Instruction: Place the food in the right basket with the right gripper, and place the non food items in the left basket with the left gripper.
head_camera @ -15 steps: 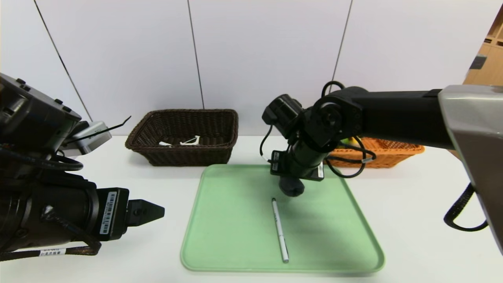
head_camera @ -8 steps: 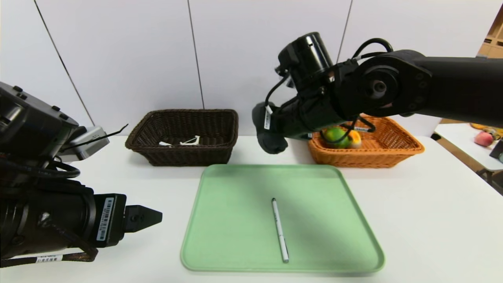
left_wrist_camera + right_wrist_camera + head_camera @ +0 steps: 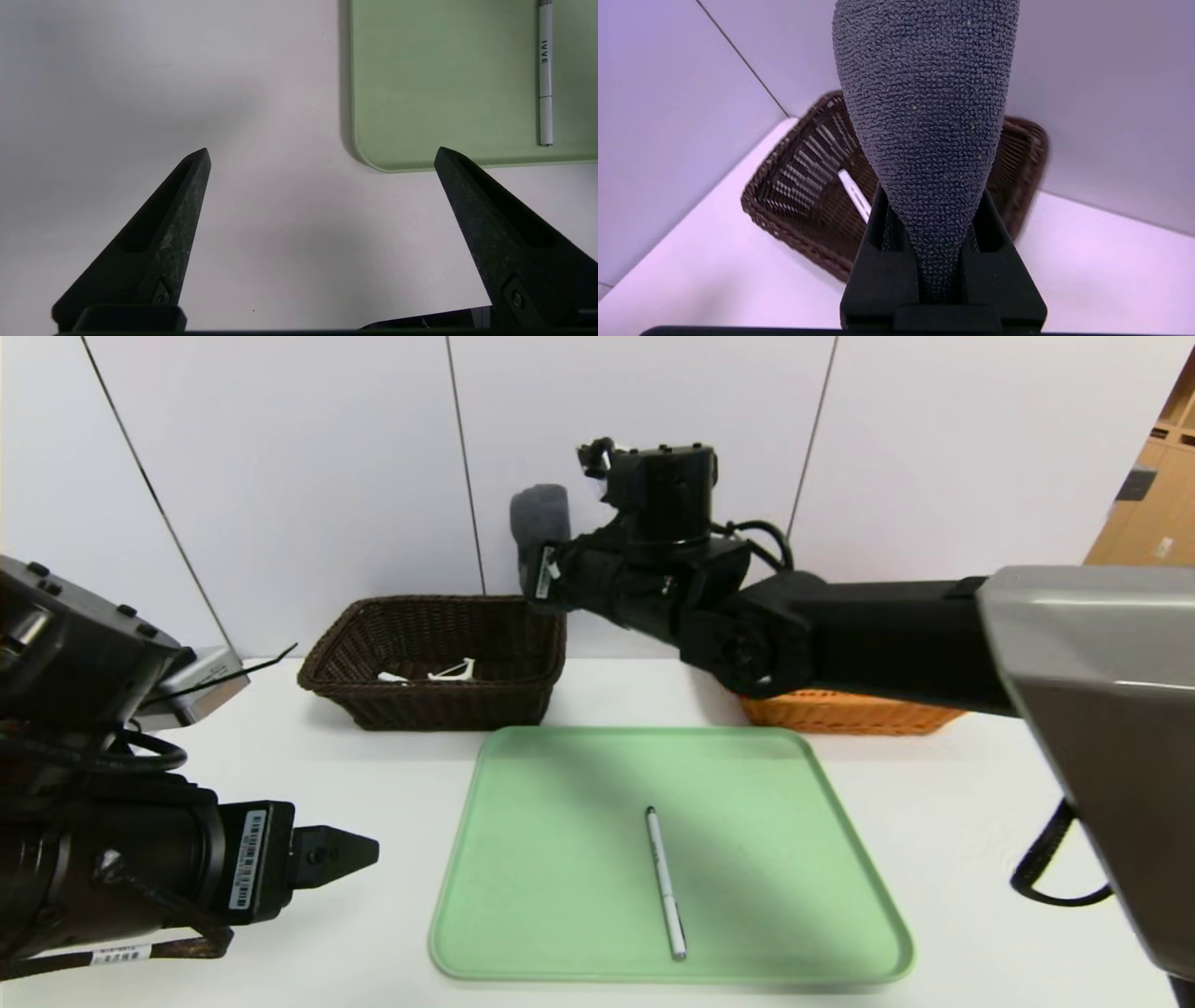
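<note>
Presently on the white table (image 3: 934, 803): one green tray (image 3: 560, 896) holding a single white pen (image 3: 665, 882), lying lengthwise near the tray's middle. Left basket (image 3: 439, 658), dark brown wicker, stands behind the tray's left corner and holds a white peeler (image 3: 453, 669) and another white pen (image 3: 853, 193). Right basket (image 3: 840, 712), orange wicker, stands behind the tray's right corner, mostly hidden by the right arm; its contents cannot be seen. Right gripper (image 3: 931, 219), raised above the near right edge of the left basket, jaws clamped on the rolled grey cloth (image 3: 540, 527), which stands upward from them. Left gripper (image 3: 322, 161), low over bare table just left of the tray, jaws spread wide, holding nothing.
</note>
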